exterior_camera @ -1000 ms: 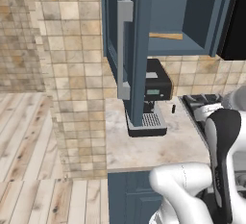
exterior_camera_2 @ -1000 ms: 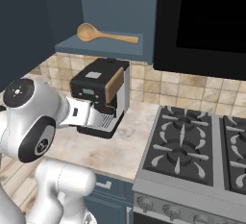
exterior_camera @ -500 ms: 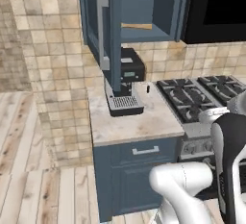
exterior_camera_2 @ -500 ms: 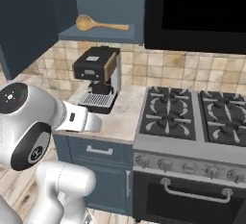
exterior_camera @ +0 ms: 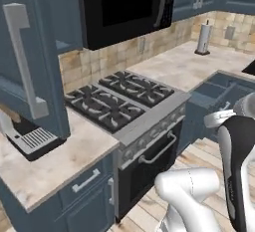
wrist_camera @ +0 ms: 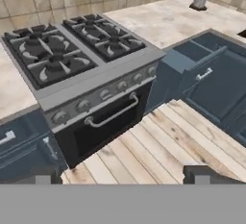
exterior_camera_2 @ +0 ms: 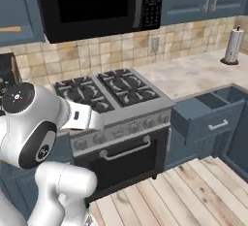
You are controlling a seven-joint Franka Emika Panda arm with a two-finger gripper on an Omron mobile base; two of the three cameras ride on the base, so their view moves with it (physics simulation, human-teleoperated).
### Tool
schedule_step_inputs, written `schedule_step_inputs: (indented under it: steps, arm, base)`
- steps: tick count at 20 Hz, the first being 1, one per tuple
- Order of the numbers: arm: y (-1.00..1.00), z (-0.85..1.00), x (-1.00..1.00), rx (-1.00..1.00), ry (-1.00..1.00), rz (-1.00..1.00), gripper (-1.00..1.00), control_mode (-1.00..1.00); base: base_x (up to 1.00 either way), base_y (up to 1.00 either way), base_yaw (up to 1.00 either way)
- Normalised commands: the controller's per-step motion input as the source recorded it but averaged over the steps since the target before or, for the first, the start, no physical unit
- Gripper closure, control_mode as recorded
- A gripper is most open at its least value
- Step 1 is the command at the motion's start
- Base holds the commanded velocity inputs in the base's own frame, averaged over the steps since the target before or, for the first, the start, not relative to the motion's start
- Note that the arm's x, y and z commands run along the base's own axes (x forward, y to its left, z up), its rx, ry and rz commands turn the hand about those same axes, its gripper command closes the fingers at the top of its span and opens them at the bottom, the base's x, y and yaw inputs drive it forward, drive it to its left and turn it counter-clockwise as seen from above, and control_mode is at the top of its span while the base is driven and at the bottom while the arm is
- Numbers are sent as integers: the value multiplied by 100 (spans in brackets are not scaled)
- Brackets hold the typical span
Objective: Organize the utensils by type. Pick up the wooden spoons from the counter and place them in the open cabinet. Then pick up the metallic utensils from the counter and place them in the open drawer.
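Note:
My gripper (wrist_camera: 124, 174) is open and holds nothing; its two dark fingertips (wrist_camera: 46, 175) stand far apart over the wooden floor in front of the oven. The open drawer (wrist_camera: 190, 51) juts out to the right of the stove, dark blue, its inside bare as far as I can see. It appears too in the base views, the drawer (exterior_camera_2: 208, 109) and drawer (exterior_camera: 219, 89). The beige counter (exterior_camera_2: 193, 74) behind it shows no utensils. The open cabinet door (exterior_camera: 30, 52) hangs at far left. A light-brown strip, perhaps a wooden spoon (exterior_camera_2: 9, 28), lies on the cabinet shelf.
A black gas stove (exterior_camera_2: 104, 91) with an oven (wrist_camera: 108, 119) below fills the middle, under a black microwave (exterior_camera: 124, 4). A paper towel holder (exterior_camera_2: 233, 45) stands at the counter's back right. A coffee machine (exterior_camera: 30, 139) sits at far left. Wooden floor (exterior_camera_2: 184, 191) lies open ahead.
The whole picture has swung right as the base moved: from the coffee machine and open cabinet to the stove and the open drawer. The gripper has stayed open.

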Motion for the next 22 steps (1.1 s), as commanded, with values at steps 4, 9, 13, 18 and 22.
schedule_step_inputs:
  steps: [4, 9, 13, 18, 22]
  arm:
    - [0, 0, 0, 0, 0, 0, -100, 100]
    - [0, 0, 0, 0, 0, 0, -100, 100]
    - [0, 0, 0, 0, 0, 0, -100, 100]
    - [0, 0, 0, 0, 0, 0, -100, 100]
    - [0, 0, 0, 0, 0, 0, -100, 100]
  base:
    - [0, 4, -100]
    - [0, 4, -100]
    - [0, 1, -100]
    - [9, -15, -93]
    - [72, -31, -35]
